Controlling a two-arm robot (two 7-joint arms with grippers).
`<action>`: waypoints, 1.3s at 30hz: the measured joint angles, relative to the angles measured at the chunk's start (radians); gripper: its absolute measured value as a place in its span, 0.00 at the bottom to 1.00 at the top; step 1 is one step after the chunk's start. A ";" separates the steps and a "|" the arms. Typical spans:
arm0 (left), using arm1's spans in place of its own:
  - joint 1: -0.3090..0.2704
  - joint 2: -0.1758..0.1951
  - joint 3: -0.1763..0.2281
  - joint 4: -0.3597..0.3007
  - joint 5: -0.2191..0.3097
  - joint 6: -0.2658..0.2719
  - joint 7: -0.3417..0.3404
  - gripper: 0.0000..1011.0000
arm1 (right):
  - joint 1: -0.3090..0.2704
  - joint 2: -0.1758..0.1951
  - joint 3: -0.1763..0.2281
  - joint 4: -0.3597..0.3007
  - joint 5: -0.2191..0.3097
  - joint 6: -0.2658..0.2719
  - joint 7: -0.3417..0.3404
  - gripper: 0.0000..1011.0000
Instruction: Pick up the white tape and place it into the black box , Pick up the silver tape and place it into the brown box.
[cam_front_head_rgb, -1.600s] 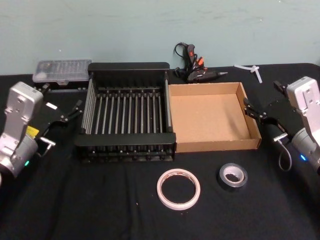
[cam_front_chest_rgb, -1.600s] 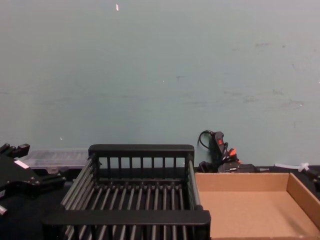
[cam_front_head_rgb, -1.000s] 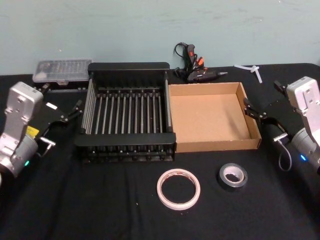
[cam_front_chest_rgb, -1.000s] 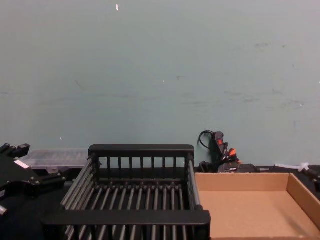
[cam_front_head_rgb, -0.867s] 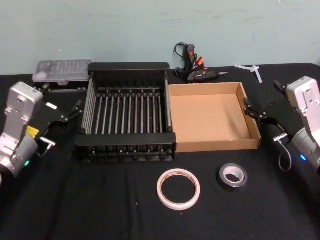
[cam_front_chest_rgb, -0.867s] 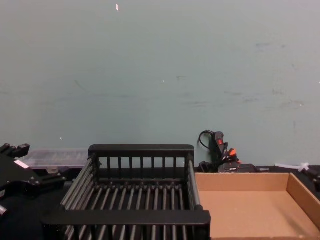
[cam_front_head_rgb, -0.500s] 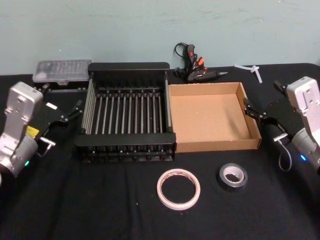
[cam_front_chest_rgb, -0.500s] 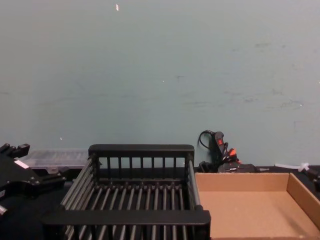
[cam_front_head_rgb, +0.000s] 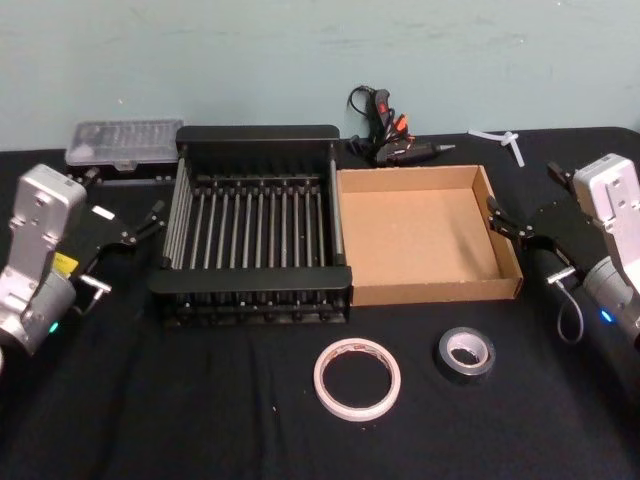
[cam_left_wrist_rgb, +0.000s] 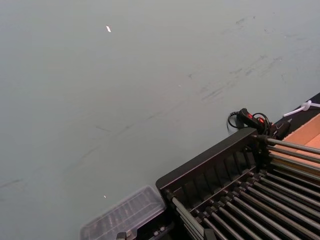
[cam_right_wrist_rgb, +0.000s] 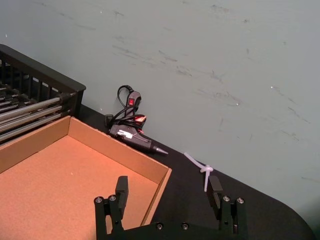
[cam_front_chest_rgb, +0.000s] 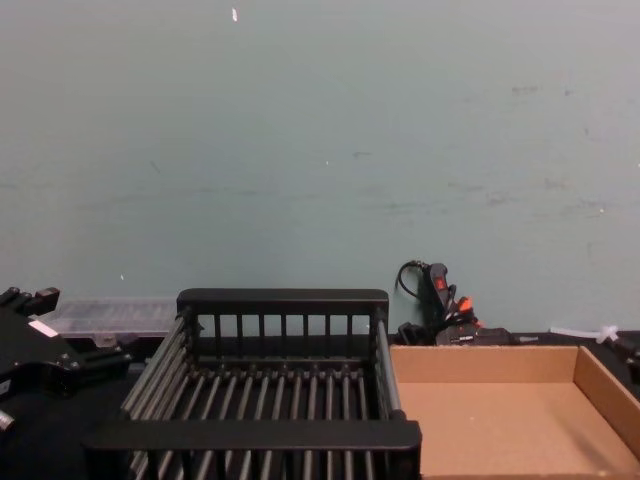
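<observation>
White tape (cam_front_head_rgb: 358, 377): flat roll, wide hole, red marks too small to read; lies on the black table (cam_front_head_rgb: 180, 400) near the crate (cam_front_head_rgb: 255, 230), well clear of either gripper's fingers. Silver tape (cam_front_head_rgb: 465, 351): small dark grey roll, pale core, just beside it. Crate touches the tray (cam_front_head_rgb: 425, 235); both cut off low in chest view. Left gripper (cam_front_head_rgb: 140, 226) beside the crate, fingers apart. Right gripper (cam_right_wrist_rgb: 169, 197) at the tray's outer wall, fingers apart, holding nothing.
</observation>
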 joint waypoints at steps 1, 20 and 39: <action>0.000 0.000 0.000 0.000 0.000 0.000 0.000 0.99 | 0.000 0.000 0.000 0.000 0.000 0.000 0.000 0.99; 0.000 0.000 0.000 0.000 0.000 0.000 0.000 0.99 | -0.080 0.017 0.060 -0.088 0.032 0.032 0.035 0.99; 0.000 0.000 0.000 0.000 0.000 0.000 0.000 0.99 | -0.263 0.066 0.144 -0.334 0.122 0.222 0.072 0.99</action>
